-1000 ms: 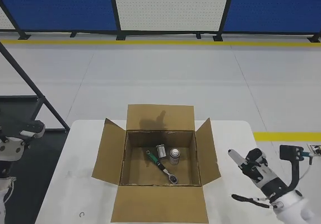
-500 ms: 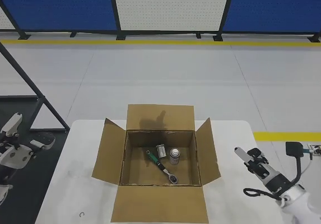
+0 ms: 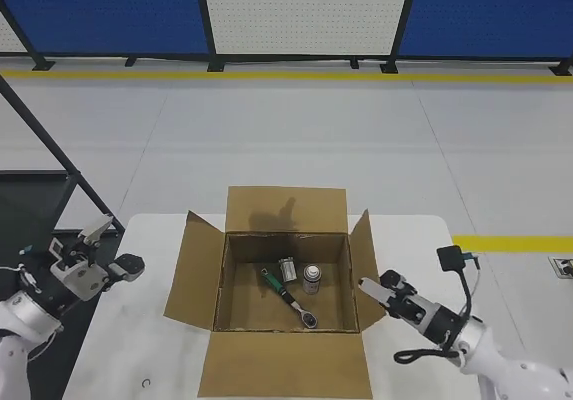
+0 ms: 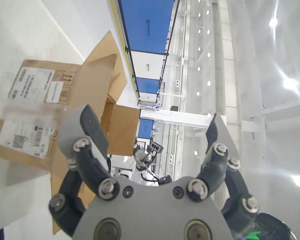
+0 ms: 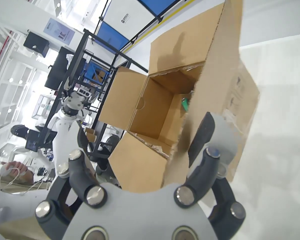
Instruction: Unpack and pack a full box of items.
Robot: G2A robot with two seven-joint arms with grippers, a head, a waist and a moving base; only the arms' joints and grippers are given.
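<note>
Cardboard box [image 3: 286, 250] sits at the centre of the white surface [image 3: 146, 340], all four flaps open. The right flap stands more upright than the left one.

Box contents, on the floor of the box:
- ratchet wrench [image 3: 288, 297] with a green handle, lying diagonally
- small silvery can [image 3: 288, 268], just beside the handle end of the wrench
- second small can [image 3: 311, 278], right of the first and close to it; I cannot tell whether they touch

Left end effector [image 3: 114, 247] hovers over the left edge of the surface, well apart from the left flap. In its wrist view the left end effector [image 4: 152, 123] is released, fingers spread wide with nothing between them, aimed toward the box [image 4: 97, 81].

Right end effector [image 3: 381, 287] is at the near corner of the right flap. Right wrist view: the right end effector [image 5: 143, 123] is released, and the torn edge of that flap of the box [image 5: 165, 58] runs between the spread fingers. Contact with the cardboard cannot be told.
</note>
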